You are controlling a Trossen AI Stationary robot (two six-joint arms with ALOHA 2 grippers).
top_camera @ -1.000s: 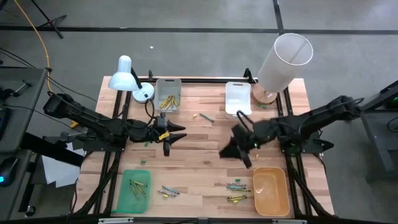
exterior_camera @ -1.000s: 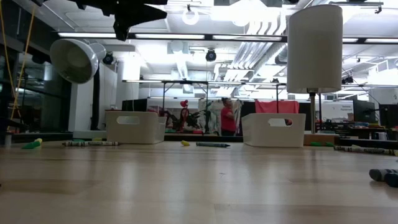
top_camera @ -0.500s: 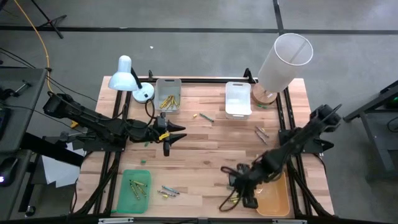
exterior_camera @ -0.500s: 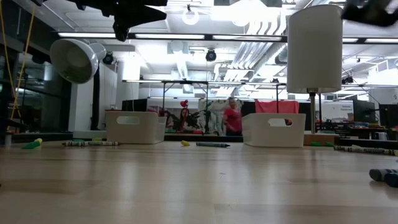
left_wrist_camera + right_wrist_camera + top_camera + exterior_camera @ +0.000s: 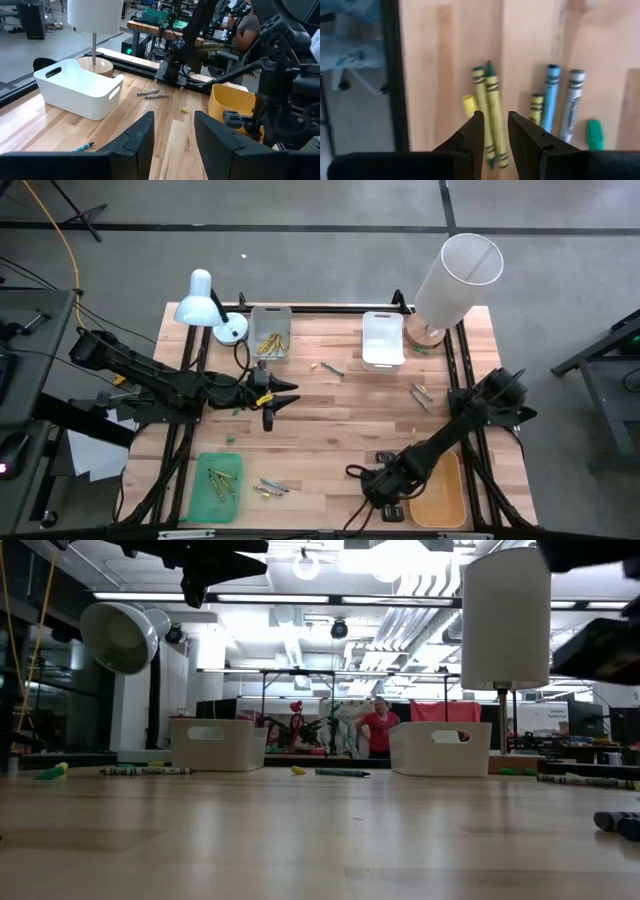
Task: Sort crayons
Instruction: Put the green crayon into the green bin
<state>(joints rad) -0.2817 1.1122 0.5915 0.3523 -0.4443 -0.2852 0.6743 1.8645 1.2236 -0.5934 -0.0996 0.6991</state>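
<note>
My right gripper [image 5: 495, 126] [image 5: 384, 494] points down, open, over a group of crayons by the table's near edge. Under it lie two yellow crayons [image 5: 489, 112] side by side, a yellow stub [image 5: 469, 105], a short yellow one [image 5: 536, 107], a blue one [image 5: 551, 95], a grey one [image 5: 572, 102] and a green piece [image 5: 594, 135]. All rest flat on the wood, and its fingers touch none. My left gripper [image 5: 282, 400] [image 5: 173, 122] waits open above the table's left middle. More crayons lie loose [image 5: 270, 487] [image 5: 420, 393] [image 5: 328, 367].
An orange tray [image 5: 445, 498] stands just right of my right gripper. A green tray [image 5: 203, 498] holds crayons at the near left, and a grey tray [image 5: 270, 312] holds yellow ones at the back. A white tray [image 5: 382, 330] and two lamps [image 5: 205, 305] [image 5: 455, 275] stand at the far edge.
My right gripper has swung from the table's middle toward the near edge and come down, tipping from nearly level to pointing steeply down over the crayons beside the orange tray. Those crayons have not moved.
</note>
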